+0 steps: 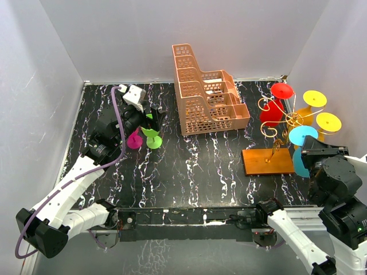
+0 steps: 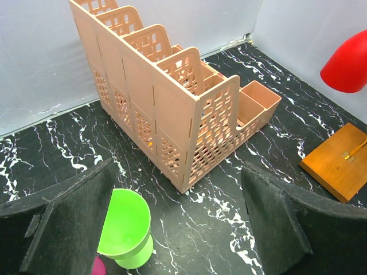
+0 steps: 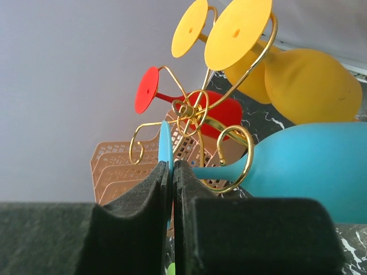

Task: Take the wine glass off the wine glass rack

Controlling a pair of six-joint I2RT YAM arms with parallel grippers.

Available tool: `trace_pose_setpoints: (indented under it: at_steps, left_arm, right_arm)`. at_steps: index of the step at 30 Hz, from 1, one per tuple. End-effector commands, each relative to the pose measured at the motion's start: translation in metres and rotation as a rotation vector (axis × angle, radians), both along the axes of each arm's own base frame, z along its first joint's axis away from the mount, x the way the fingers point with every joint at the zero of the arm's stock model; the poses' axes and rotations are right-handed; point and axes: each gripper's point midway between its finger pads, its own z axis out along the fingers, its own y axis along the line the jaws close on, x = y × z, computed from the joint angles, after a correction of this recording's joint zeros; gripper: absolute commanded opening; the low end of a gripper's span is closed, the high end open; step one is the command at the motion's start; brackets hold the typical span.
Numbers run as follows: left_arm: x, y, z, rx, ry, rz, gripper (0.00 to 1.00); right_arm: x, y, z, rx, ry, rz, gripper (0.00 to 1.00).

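The wine glass rack stands at the right on its orange-brown base board (image 1: pixel 268 161), with a gold wire stem and curled hooks (image 1: pixel 281 123). Red (image 1: pixel 274 109), yellow (image 1: pixel 328 122) and blue (image 1: pixel 302 140) wine glasses hang upside down from it. My right gripper (image 3: pixel 171 166) is shut on the thin edge of the blue glass's foot disc (image 3: pixel 166 140). That glass's stem sits inside a gold hook loop (image 3: pixel 248 150), and its bowl (image 3: pixel 312 166) is to the right. My left gripper (image 2: pixel 178 172) is open, high above the table beside a green glass (image 2: pixel 123 229).
A peach lattice basket (image 1: pixel 206 97) stands at the back middle, close in front of the left gripper (image 1: pixel 146 121). A pink glass (image 1: pixel 134 140) stands next to the green glass (image 1: pixel 153 137). Grey walls enclose the black marbled table on three sides.
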Motion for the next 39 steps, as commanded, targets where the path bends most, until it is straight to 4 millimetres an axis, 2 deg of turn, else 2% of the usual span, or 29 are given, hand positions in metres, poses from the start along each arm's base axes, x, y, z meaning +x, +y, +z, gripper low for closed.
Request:
trace_pose_setpoints:
  at_steps: [1, 9, 23, 33, 39]
  left_arm:
    - [-0.005, 0.001, 0.013, -0.012, -0.035, -0.003, 0.88]
    - [-0.004, 0.001, 0.013, -0.012, -0.034, -0.003, 0.88]
    - [-0.003, 0.001, 0.011, -0.008, -0.032, 0.004, 0.88]
    - [-0.003, 0.002, 0.013, -0.005, -0.031, 0.007, 0.88]
    - [-0.003, 0.003, 0.012, -0.002, -0.030, 0.014, 0.88]
  right_arm:
    - [0.008, 0.008, 0.005, 0.059, -0.033, 0.015, 0.08]
    - [0.008, 0.001, 0.000, 0.069, -0.035, -0.032, 0.08]
    - [0.025, -0.014, 0.002, 0.034, -0.037, -0.181, 0.08]
    - [0.020, -0.032, 0.009, 0.011, -0.038, -0.309, 0.08]
    - [0.006, -0.044, 0.014, 0.017, -0.072, -0.356, 0.08]
